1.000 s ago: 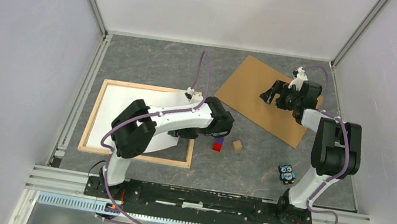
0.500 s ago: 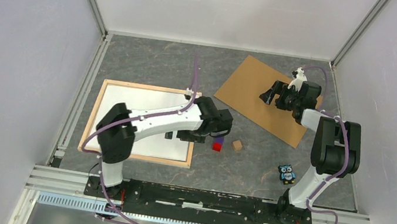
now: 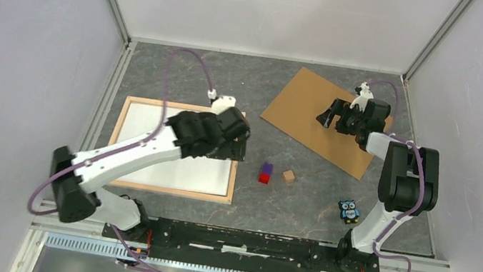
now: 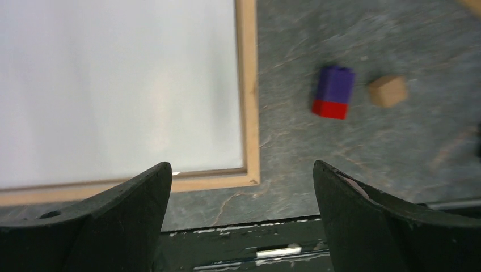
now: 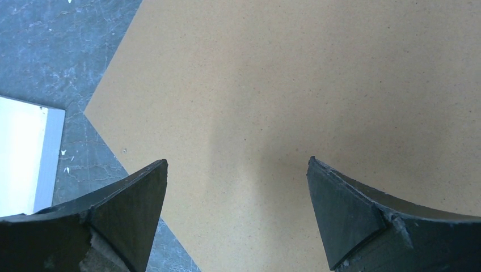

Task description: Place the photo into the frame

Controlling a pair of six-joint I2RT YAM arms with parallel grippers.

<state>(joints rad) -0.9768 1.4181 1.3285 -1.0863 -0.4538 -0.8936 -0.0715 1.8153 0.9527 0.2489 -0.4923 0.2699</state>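
The frame [image 3: 113, 138] of light wooden slats lies flat on the left of the table. A white sheet, the photo [image 3: 153, 130], lies inside it with a plain white face up. In the left wrist view the frame's near right corner [image 4: 248, 141] borders the photo [image 4: 113, 85]. My left gripper [image 3: 228, 150] hangs open and empty above that right side [image 4: 241, 163]. My right gripper [image 3: 334, 115] stands open and empty over the brown backing board [image 3: 312, 128] at the back right [image 5: 237, 160].
A red and purple block [image 3: 265, 173] and a small wooden cube [image 3: 288, 176] lie just right of the frame. An owl toy [image 3: 349, 210] sits near the right arm's base. The black rail [image 3: 244, 241] runs along the near edge.
My left gripper has opened, let go of the photo's near right part and risen, the arm swinging back to the left. The right arm has not moved.
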